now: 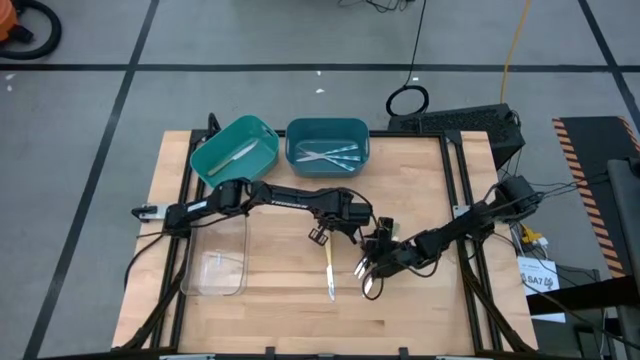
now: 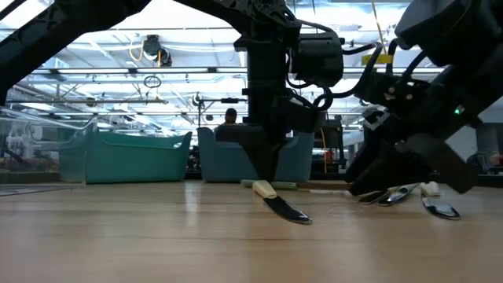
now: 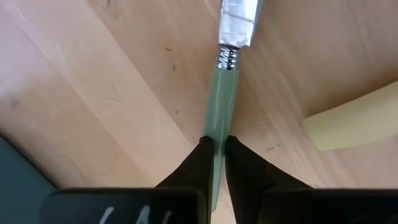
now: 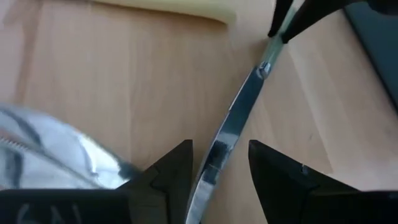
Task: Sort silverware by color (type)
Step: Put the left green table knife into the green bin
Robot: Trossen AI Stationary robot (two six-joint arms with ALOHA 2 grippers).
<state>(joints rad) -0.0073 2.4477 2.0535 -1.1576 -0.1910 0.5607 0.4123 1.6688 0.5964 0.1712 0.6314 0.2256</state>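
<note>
Left gripper (image 3: 215, 152) pinches green handle (image 3: 222, 99), hidden overhead.

The table (image 1: 420, 310) is pale blond wood with a black frame; both bins (image 1: 234, 148) are teal; the tray (image 1: 215, 270) is clear. The utensil (image 3: 222, 99) in the left gripper (image 3: 216, 163) has a pale grey-green handle and silver metal; a knife (image 1: 328, 268) has a yellow handle and dark blade; the piece (image 4: 233, 127) between the right gripper (image 4: 219, 167)'s black fingers is shiny silver.
</note>
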